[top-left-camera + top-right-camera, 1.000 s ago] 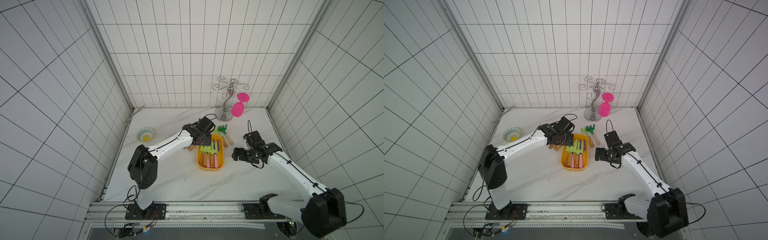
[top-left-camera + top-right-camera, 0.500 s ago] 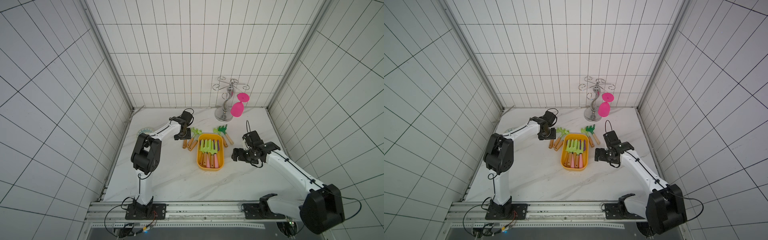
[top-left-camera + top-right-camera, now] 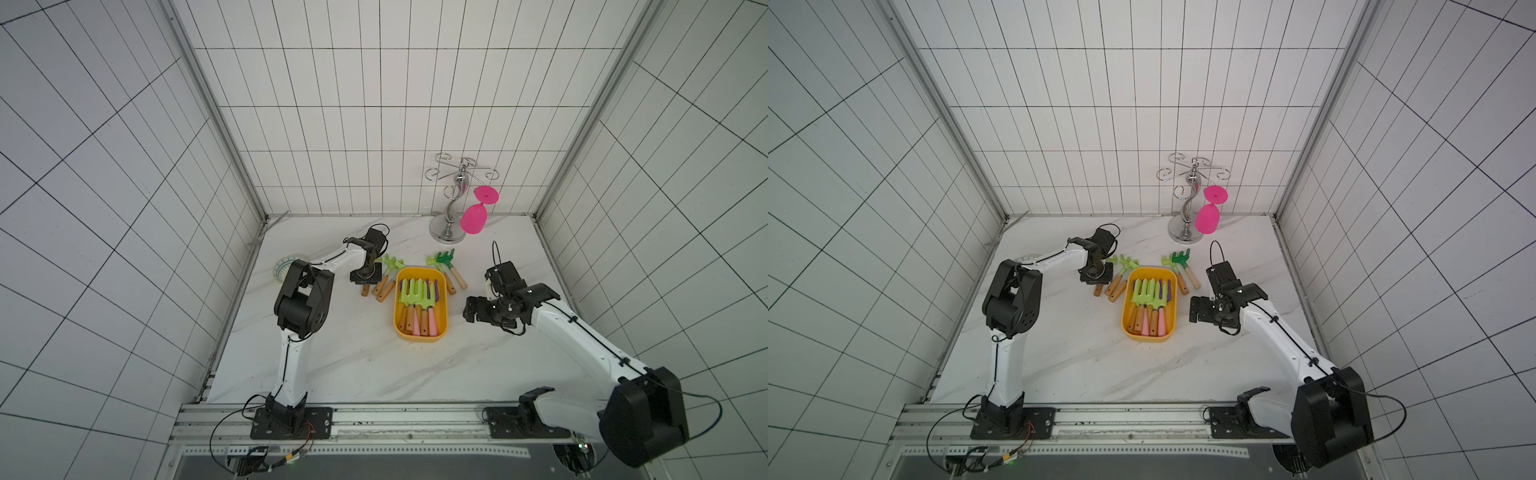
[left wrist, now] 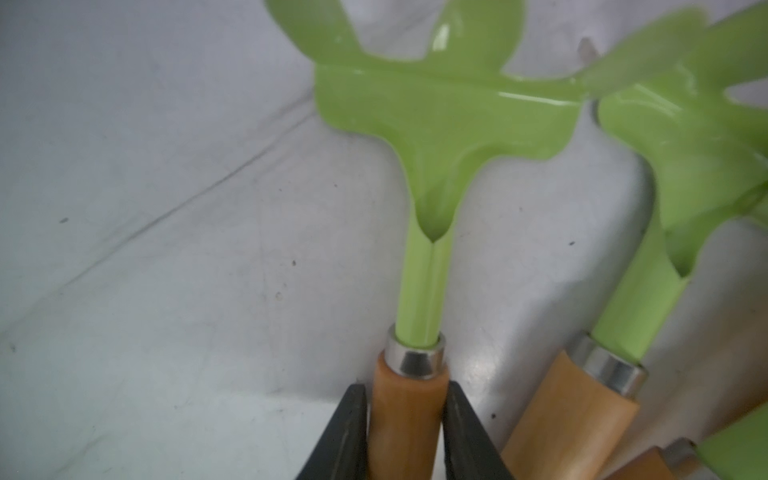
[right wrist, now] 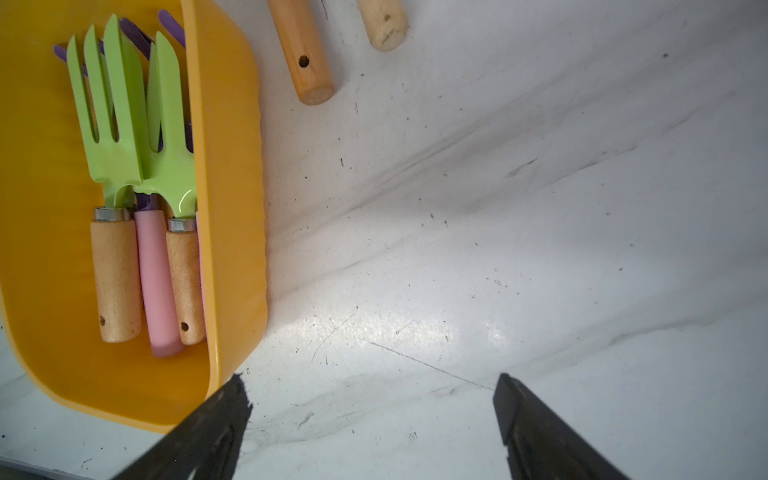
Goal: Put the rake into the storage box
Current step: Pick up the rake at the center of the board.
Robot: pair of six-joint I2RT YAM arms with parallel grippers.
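Three rakes with light-green heads and wooden handles lie together left of the storage box. My left gripper (image 3: 365,277) stands over the leftmost rake (image 3: 365,290). In the left wrist view both black fingers press the sides of that rake's wooden handle (image 4: 405,415) just behind its metal collar, so my left gripper (image 4: 405,390) is shut on it, and the rake still rests on the marble. The yellow-orange storage box (image 3: 419,337) (image 3: 1148,337) holds several tools with green and purple heads. My right gripper (image 3: 469,309) (image 5: 372,390) is open and empty over bare marble right of the box wall (image 5: 232,208).
More green rakes (image 3: 446,266) lie at the box's far right corner. A small patterned bowl (image 3: 281,268) sits near the left wall. A chrome glass stand (image 3: 451,216) with a hanging pink glass (image 3: 473,218) stands at the back right.
My left arm swung from over the storage box to the rakes on its left, came down on them, and its jaws closed on one wooden handle. The right arm barely moved.
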